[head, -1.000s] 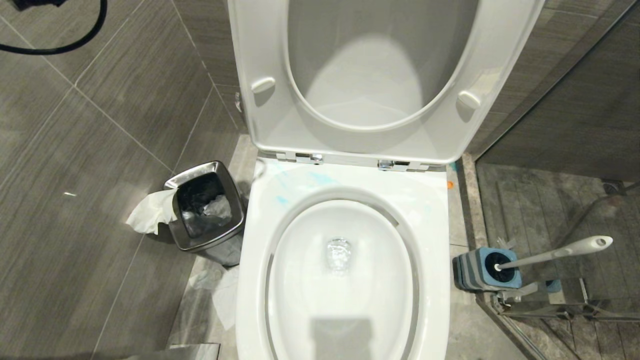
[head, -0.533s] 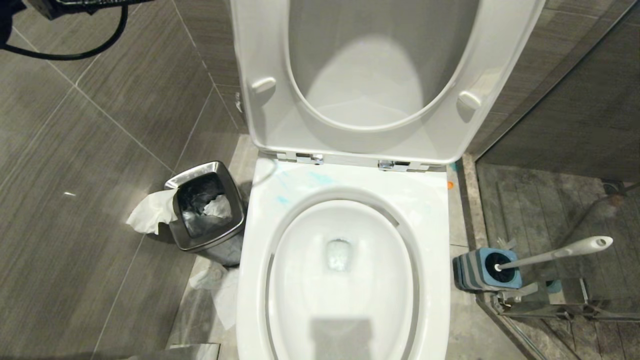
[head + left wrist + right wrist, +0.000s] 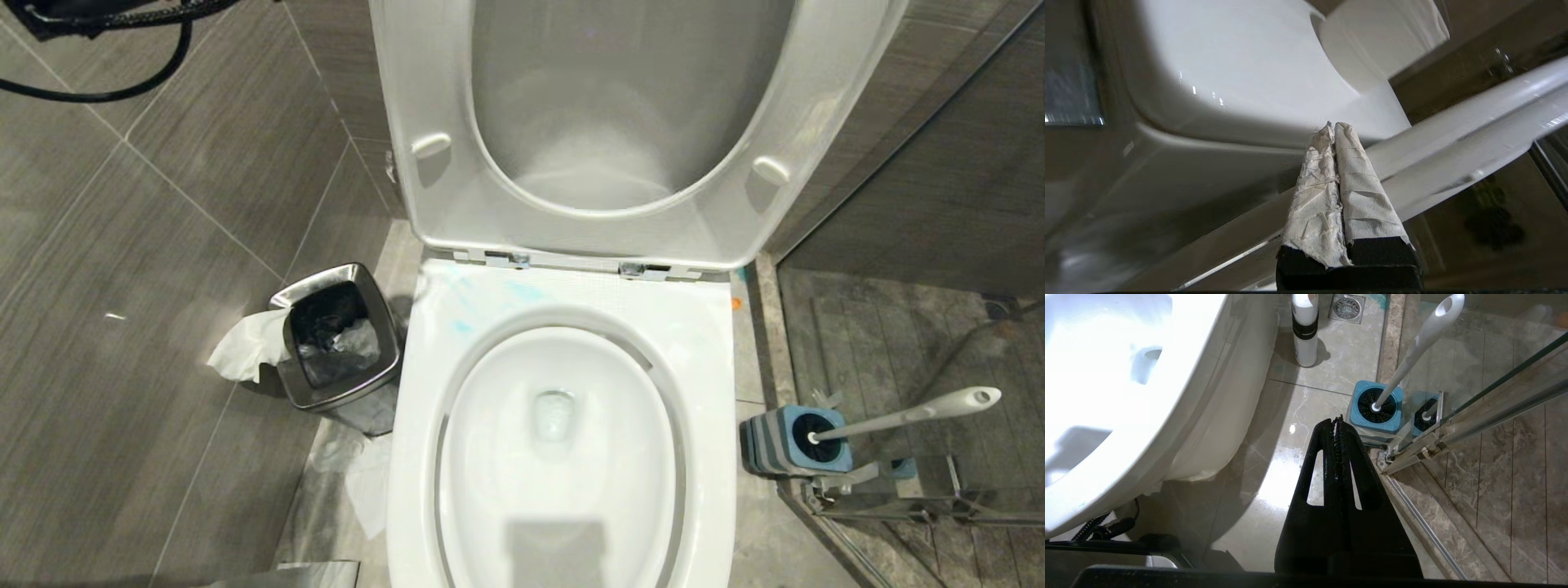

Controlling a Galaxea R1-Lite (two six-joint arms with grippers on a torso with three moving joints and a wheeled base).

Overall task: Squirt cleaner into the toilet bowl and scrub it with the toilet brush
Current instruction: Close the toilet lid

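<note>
The toilet bowl (image 3: 704, 367) fills the middle of the head view, its seat and lid (image 3: 424, 98) standing raised. Thin turquoise smears of cleaner (image 3: 522, 291) lie on the back of the rim. The toilet brush (image 3: 906, 415) leans in its blue-and-grey holder (image 3: 788, 445) on the floor to the right. My left gripper (image 3: 1333, 124), its fingers wrapped in white paper, is shut and empty close to the toilet's white ceramic (image 3: 1229, 61). My right gripper (image 3: 1337, 420) hangs shut and empty over the floor between the bowl (image 3: 1106, 396) and the brush holder (image 3: 1376, 406).
A steel-rimmed waste bin (image 3: 336, 347) with tissue hanging out stands left of the bowl. A white bottle with a black band (image 3: 1305, 330) and a floor drain (image 3: 1347, 306) sit beside the toilet. A glass shower door rail (image 3: 1453, 437) runs right of the holder.
The water in the bowl has gone from rippling to calm. The raised seat and lid have shifted slightly. The left arm's black part has come further into the top left corner.
</note>
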